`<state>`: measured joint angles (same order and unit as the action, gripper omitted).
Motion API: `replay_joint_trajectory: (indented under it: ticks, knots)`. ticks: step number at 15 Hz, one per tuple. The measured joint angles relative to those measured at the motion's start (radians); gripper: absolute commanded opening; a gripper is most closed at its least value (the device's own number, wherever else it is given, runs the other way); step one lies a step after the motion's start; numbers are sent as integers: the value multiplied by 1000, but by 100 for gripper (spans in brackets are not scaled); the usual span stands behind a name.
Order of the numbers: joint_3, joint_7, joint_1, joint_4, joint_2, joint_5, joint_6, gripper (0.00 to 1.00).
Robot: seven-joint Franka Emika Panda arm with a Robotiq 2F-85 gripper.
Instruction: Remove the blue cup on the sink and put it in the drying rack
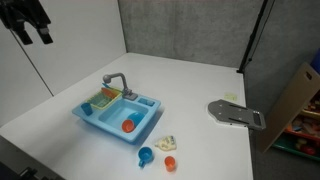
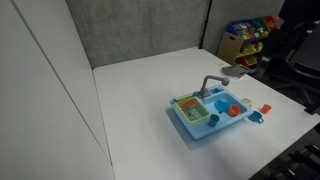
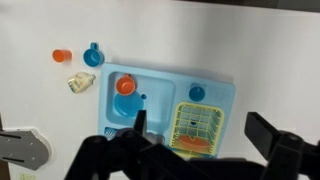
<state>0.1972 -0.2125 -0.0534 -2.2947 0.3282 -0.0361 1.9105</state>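
Wrist view: blue cup seemingly between jaws

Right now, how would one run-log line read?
pincer: open, empty, high above sink | blue cup: on sink ledge, beside drying rack | cup not yet grasped

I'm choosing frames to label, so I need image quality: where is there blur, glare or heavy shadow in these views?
Wrist view: the claw is a dark, soft-edged silhouette near the lens, the sink beyond it sharper. Both exterior views: low detail, soft even light, only a faint shadow beside the sink, no obvious glare.
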Motion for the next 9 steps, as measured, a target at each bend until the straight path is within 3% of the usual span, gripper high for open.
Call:
replay_joint_trajectory:
  ticks: [9]
  knots:
    - [-2,-6,-5,-2,-33,0,6,100]
